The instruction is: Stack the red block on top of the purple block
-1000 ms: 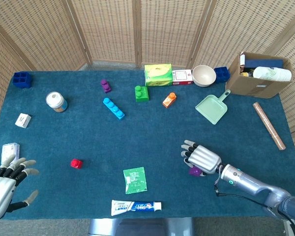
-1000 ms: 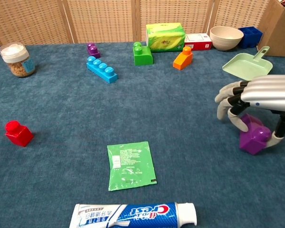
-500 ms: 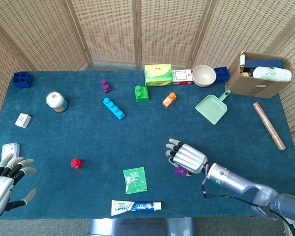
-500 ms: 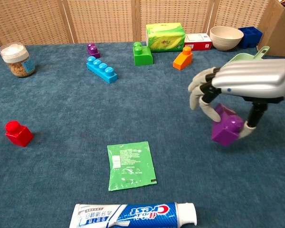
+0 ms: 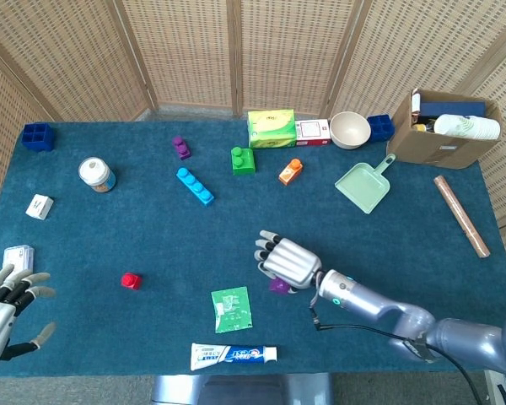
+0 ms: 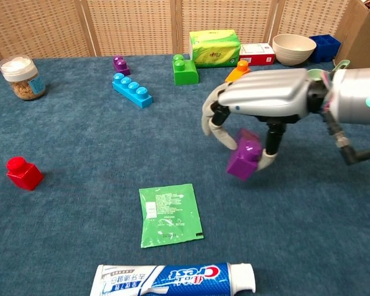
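On the wide blue-carpeted counter (image 5: 422,253), the robot's right hand (image 6: 268,102) hangs above the middle with its fingers (image 6: 225,137) pinching the small purple plastic block (image 6: 245,154) clear of the surface, while the left hand (image 5: 4,308) waits at the near left edge, fingers spread and holding nothing. Well apart to the left of the carried purple block, past the flat green sachet (image 6: 169,214), sits the small red studded block (image 6: 23,172), upright and nearer the left hand, so that hand looks better placed to fetch it once the purple block is set down.
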`<state>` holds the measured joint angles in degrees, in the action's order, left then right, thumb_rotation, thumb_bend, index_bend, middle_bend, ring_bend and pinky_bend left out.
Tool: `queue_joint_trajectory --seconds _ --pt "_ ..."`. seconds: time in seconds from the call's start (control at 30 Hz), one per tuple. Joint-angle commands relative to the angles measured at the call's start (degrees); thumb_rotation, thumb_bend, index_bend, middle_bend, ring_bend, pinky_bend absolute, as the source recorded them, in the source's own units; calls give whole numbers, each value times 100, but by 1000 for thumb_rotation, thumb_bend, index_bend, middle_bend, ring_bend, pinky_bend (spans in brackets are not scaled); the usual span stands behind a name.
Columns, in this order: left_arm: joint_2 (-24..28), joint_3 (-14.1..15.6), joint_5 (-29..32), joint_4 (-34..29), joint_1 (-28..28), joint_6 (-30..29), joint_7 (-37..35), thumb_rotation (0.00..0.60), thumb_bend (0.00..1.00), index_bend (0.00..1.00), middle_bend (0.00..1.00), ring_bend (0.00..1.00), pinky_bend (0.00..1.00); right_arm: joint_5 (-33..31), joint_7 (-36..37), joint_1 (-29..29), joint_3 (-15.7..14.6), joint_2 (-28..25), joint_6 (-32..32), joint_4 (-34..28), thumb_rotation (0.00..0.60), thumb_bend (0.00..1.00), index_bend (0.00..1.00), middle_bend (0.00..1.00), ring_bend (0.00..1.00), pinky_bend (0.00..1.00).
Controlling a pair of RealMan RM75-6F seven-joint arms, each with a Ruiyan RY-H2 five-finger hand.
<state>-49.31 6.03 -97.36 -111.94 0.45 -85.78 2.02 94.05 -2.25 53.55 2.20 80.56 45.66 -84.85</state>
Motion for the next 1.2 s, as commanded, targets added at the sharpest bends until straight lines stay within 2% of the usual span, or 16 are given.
queue_joint_trajectory --seconds 0.03,0.53,1.2 --pt "-15 -6 45 60 -4 11 -60 532 376 346 244 168 0 -178 -114 137 128 159 -189 50 600 0 699 319 164 137" --pt "-96 -5 178 344 21 -2 -298 530 376 346 244 162 0 -702 -373 568 431 747 -662 455 600 0 698 320 164 137" --pt "-165 -5 294 502 59 -16 -406 530 376 345 244 159 0 -993 -325 983 570 1402 -918 1231 600 0 692 319 164 137"
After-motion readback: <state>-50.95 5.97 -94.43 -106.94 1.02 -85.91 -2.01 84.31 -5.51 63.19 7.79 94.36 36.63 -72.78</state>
